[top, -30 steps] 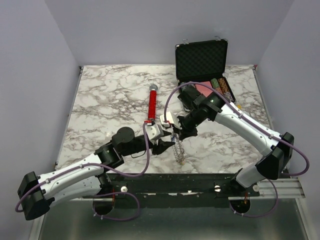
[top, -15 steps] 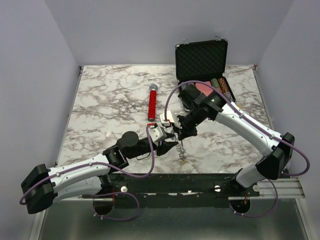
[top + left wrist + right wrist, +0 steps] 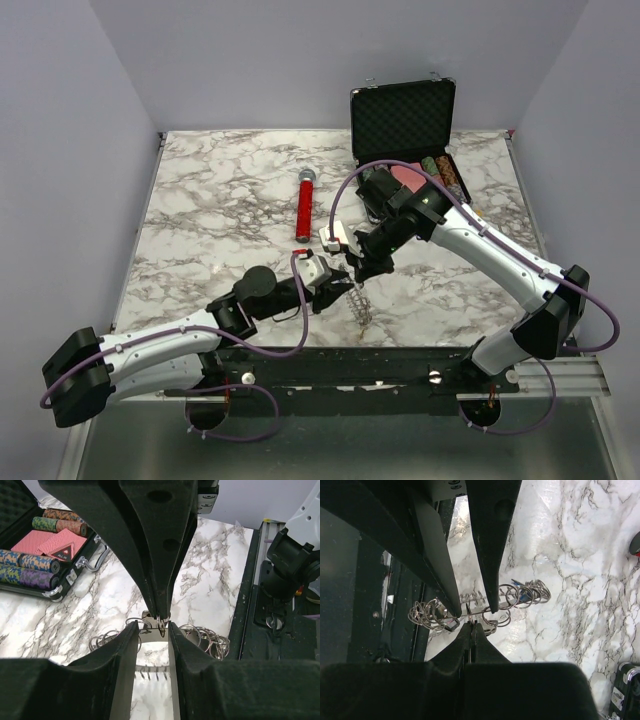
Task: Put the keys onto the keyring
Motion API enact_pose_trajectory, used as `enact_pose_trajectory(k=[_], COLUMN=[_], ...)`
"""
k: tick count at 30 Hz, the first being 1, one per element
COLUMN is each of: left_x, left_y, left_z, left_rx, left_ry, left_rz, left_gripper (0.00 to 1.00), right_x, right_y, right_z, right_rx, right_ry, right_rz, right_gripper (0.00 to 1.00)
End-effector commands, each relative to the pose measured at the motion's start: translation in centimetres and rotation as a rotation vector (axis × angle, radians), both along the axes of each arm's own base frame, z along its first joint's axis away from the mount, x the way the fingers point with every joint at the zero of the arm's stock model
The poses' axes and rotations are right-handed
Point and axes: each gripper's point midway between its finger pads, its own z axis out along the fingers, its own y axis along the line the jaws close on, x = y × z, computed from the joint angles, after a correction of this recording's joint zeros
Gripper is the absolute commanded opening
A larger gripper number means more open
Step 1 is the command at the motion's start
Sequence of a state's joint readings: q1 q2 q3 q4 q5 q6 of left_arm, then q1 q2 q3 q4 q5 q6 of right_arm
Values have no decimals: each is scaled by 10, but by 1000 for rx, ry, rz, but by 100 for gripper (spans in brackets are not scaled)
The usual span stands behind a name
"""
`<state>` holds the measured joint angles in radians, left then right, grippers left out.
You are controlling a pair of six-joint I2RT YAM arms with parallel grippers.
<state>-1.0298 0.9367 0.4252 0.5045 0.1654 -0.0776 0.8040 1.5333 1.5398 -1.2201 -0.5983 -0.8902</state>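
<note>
The keyring (image 3: 361, 304) is a thin metal loop strung with many small rings, hanging from my right gripper (image 3: 358, 275) down to the table near its front edge. My right gripper (image 3: 470, 624) is shut on one small ring of the keyring. My left gripper (image 3: 340, 284) is open; its fingers (image 3: 441, 575) straddle that pinched ring, with a jagged stretch of the keyring (image 3: 150, 672) between them. Ring clusters (image 3: 426, 615) hang on both sides. A blue-headed key (image 3: 522, 596) sits among the right-hand rings. A small dark piece (image 3: 451, 625) by the left cluster may be the black-headed key.
A red-handled microphone (image 3: 303, 205) lies behind the grippers. An open black case (image 3: 404, 118) with poker chips (image 3: 446, 176) and cards stands at the back right, also in the left wrist view (image 3: 47, 560). The table's front edge and black rail (image 3: 250, 605) are close.
My left arm has lowered slightly, its open fingers closing around the ring in my right gripper. The hanging keyring shifted slightly. My right arm has hardly moved.
</note>
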Motion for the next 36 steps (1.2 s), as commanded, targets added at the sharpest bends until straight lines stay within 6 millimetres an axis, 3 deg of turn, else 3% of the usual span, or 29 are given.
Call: enact_pose_trajectory(k=[1,12,21,23,26,27,33,36], left_x=[-1,0,-1,-1,-1,-1,-5,-10], left_y=[1,-2,-6,-7,-7,-6,11,20], left_z=[9,3,-3,-4,-2,0,22,37], left_rx=[-39,-15,17,22,10,-1,-178,-276], left_ry=[-14,-5,8,11,10,9,-5,-17], left_rz=[3,-1,-17,-21,-20,-17,26,28], left_gripper=[37,30,12,0,0,0,0,0], right_x=[-7,-8,-9,-9,-11,-13,-11,-13], right_y=[7,8,9,9,9,10,-1,-8], right_z=[18,22,23,24,25,25,41,58], right_rx=[58,77,86,92,105,112,229,357], right_ry=[14,26,32,31,41,49,132,191], right_rz=[11,11,12,12,14,17,-31,-36], right_gripper=[0,0,0,0,1,3,40,48])
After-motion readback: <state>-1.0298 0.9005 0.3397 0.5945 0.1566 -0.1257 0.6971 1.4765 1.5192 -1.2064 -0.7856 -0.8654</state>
